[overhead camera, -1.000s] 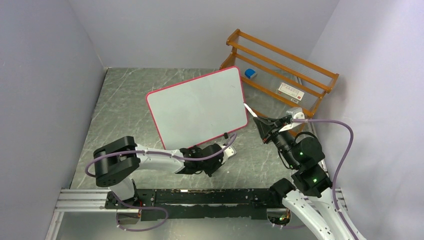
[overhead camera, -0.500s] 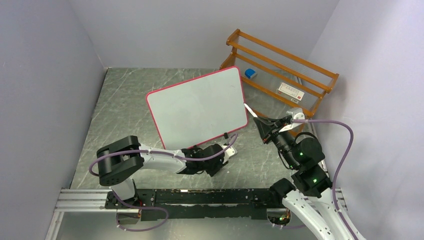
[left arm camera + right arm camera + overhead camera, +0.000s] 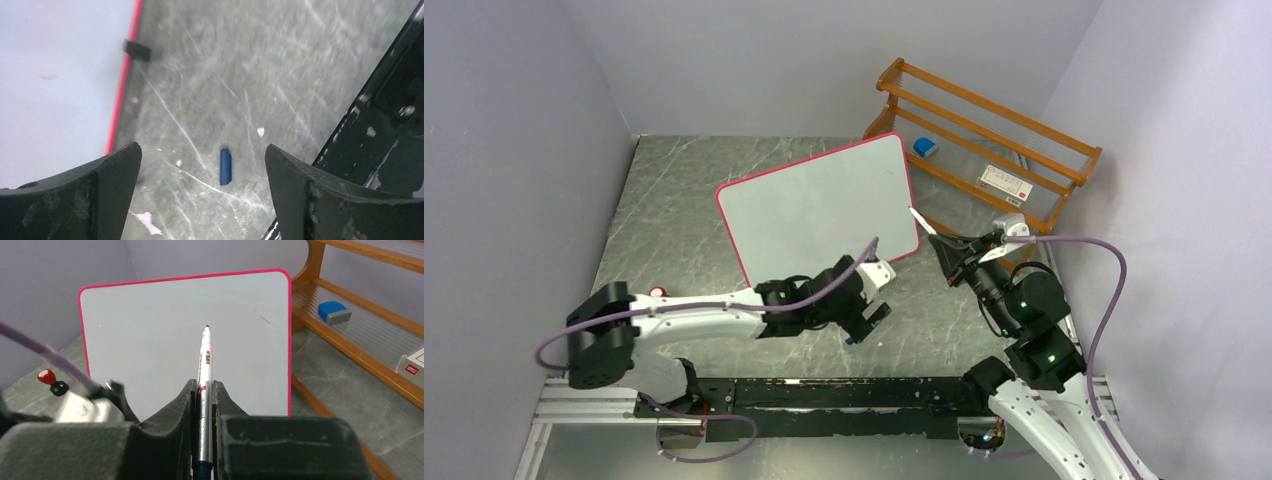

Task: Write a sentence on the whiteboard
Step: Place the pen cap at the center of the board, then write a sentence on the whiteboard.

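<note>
The whiteboard [image 3: 819, 215] stands tilted mid-table, its face blank [image 3: 150, 330] inside a pink-red rim; no sentence shows on it. My right gripper [image 3: 204, 384] is shut on a white marker [image 3: 205, 360] whose uncapped blue tip points at the board's right part, a short way off it. In the top view that gripper [image 3: 946, 247] sits just right of the board's lower right corner. My left gripper [image 3: 202, 147] hangs open over the table in front of the board [image 3: 60, 75]. A small blue cap [image 3: 225, 166] lies loose on the table below its jaws.
A wooden rack [image 3: 984, 130] at the back right holds a blue eraser [image 3: 924, 147] and a white box [image 3: 1006, 181]. A red knob [image 3: 657, 291] sits on the table left of the board. A black rail [image 3: 824, 392] runs along the near edge.
My left gripper has opened and lifted, its arm swinging out to the left. The blue cap now lies free on the table. The right arm and marker have barely moved.
</note>
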{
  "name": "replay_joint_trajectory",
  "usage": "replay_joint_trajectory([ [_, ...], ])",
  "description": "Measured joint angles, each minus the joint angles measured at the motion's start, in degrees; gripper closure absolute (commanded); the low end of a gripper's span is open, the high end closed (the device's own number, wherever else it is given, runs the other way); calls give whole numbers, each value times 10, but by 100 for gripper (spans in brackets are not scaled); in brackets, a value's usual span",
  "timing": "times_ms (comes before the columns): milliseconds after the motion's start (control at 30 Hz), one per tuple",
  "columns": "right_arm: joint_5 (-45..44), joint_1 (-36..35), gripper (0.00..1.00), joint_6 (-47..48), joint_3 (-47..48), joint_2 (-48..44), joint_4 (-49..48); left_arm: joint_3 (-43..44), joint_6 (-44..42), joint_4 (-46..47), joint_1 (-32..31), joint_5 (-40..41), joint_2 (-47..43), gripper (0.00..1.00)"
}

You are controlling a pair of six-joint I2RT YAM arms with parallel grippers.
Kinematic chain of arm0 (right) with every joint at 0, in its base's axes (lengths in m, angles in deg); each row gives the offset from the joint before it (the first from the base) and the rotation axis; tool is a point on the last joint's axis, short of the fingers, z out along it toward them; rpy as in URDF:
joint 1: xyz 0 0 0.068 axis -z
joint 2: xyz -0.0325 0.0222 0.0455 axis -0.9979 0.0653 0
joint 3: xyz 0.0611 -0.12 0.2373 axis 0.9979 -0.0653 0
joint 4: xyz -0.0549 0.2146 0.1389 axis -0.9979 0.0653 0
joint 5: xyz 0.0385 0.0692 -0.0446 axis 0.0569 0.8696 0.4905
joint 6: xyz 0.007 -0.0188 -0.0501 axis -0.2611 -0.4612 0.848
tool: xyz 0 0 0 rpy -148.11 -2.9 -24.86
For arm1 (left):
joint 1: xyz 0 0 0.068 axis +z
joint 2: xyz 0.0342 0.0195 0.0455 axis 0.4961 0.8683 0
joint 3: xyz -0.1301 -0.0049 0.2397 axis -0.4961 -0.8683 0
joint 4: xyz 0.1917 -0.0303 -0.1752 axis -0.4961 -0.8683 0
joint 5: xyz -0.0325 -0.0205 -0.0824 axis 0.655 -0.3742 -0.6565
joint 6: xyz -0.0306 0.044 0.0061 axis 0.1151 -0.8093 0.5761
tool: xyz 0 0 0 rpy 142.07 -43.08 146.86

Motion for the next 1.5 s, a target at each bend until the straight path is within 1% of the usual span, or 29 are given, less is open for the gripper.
replay_joint_trajectory([
  [133, 3, 0, 100, 0, 0, 9, 0, 46, -2, -42, 19, 22, -56, 3],
  [200, 5, 0, 100, 0, 1, 12, 0, 75, -3, -67, 40, 26, -77, 3],
  [367, 9, 0, 100, 0, 6, 22, -1, 139, -14, -122, 113, 30, -118, 3],
  [533, 18, 0, 100, 0, 14, 35, -2, 169, -30, -160, 179, 21, -149, 3],
  [700, 28, 0, 100, 3, 29, 62, -9, 188, -38, -179, 271, -9, -173, 3],
  [767, 35, 0, 100, 5, 33, 76, -14, 204, -38, -190, 317, -40, -177, 3],
  [967, 56, 0, 100, 12, 36, 108, -31, 238, -38, -192, 428, -129, -177, 4],
  [1200, 87, 0, 100, 11, 37, 142, -51, 232, -26, -188, 604, -273, -176, 5],
  [1333, 106, 0, 100, 7, 38, 154, -57, 188, -7, -161, 704, -373, -183, 7],
  [1433, 121, 0, 100, 2, 38, 153, -66, 132, 18, -128, 762, -444, -193, 9],
  [1500, 130, 0, 100, -3, 38, 153, -74, 91, 39, -97, 787, -489, -197, 10],
])
